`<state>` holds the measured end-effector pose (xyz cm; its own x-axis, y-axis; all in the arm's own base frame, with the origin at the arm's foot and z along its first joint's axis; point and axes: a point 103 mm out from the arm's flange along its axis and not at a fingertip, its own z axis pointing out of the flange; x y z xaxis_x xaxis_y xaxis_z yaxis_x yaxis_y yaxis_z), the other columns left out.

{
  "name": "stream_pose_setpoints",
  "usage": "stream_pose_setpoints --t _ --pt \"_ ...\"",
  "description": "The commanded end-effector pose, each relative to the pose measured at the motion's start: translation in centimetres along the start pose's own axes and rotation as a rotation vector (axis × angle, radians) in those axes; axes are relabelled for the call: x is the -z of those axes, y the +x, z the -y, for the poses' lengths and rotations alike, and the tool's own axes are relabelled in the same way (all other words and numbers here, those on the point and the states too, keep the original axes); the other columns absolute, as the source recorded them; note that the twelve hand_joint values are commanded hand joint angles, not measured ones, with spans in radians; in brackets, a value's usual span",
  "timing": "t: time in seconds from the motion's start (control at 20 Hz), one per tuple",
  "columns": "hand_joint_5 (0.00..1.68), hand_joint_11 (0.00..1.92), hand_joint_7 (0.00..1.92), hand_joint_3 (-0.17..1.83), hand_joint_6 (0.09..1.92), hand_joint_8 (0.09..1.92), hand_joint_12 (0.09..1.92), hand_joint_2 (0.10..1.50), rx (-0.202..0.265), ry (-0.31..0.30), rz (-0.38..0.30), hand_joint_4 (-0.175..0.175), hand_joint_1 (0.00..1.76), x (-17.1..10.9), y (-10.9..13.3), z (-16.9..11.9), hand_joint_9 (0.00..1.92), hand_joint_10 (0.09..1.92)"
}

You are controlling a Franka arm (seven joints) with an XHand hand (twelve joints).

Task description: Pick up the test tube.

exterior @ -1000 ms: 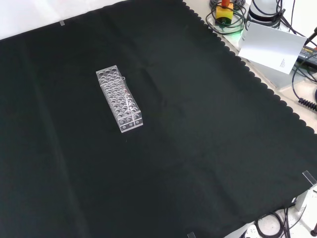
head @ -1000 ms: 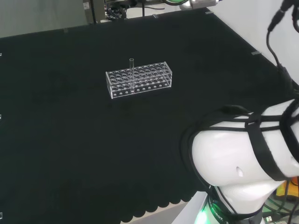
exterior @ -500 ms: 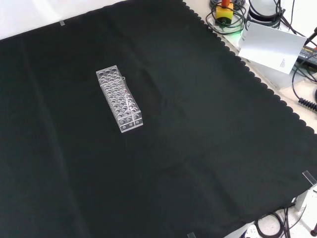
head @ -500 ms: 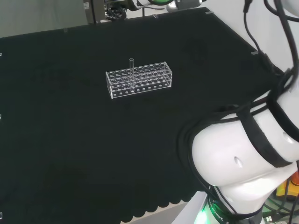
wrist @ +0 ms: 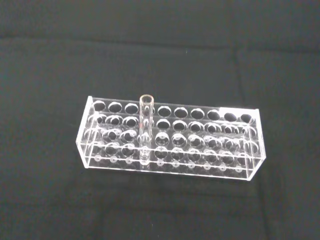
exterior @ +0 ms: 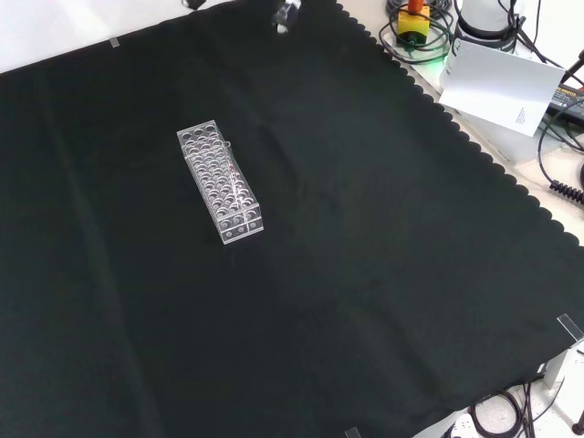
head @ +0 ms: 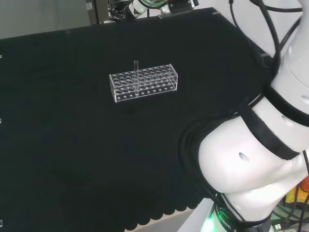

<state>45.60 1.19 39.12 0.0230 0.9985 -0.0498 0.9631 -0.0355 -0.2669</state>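
Clear tube stands upright in a clear rack on the black cloth, left of centre in the head view; its rim rises above the rack top. Other rack holes look empty. Nothing else lies near the rack. White arm link fills the head view's lower right, well apart from the rack. Hand state: open and empty. Cables and a white card lie past the cloth's scalloped edge in the front view.

**Obscured and indeterminate items**

Front view: the test tube blends into the clear rack; its outline is hard to separate. A blurred pale part at the far edge is cut off; it belongs to the hand.
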Motion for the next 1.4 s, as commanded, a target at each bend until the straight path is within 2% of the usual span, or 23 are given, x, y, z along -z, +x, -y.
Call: stream_pose_setpoints --t 0.05,0.2,0.35,0.7,1.1,1.4 --pt "0.05 0.00 0.00 0.17 0.09 0.53 1.60 0.90 -0.012 0.099 0.025 0.061 0.48 -2.1 1.0 -4.4 0.00 0.67" --pt "0.05 0.00 0.00 0.16 0.09 0.42 1.58 0.90 -0.012 0.134 0.020 0.103 0.51 -3.0 1.1 -5.6 0.00 0.63" --pt "0.07 0.00 0.00 0.16 0.09 0.40 1.57 0.90 -0.004 0.147 0.042 0.117 0.54 -4.1 1.3 -6.6 0.00 0.61" --pt "0.19 0.00 0.00 0.15 0.09 0.57 1.57 0.85 0.001 0.191 0.063 0.070 0.65 -6.6 1.4 -8.1 0.00 0.66" --pt "0.20 0.00 0.00 0.18 0.09 0.76 1.57 0.84 0.002 0.251 0.078 0.062 0.66 -9.3 1.7 -9.1 0.00 0.68" --pt "0.20 0.00 0.00 0.19 0.09 0.80 1.58 0.84 0.015 0.309 0.105 0.056 0.66 -11.6 2.4 -9.5 0.00 0.70"
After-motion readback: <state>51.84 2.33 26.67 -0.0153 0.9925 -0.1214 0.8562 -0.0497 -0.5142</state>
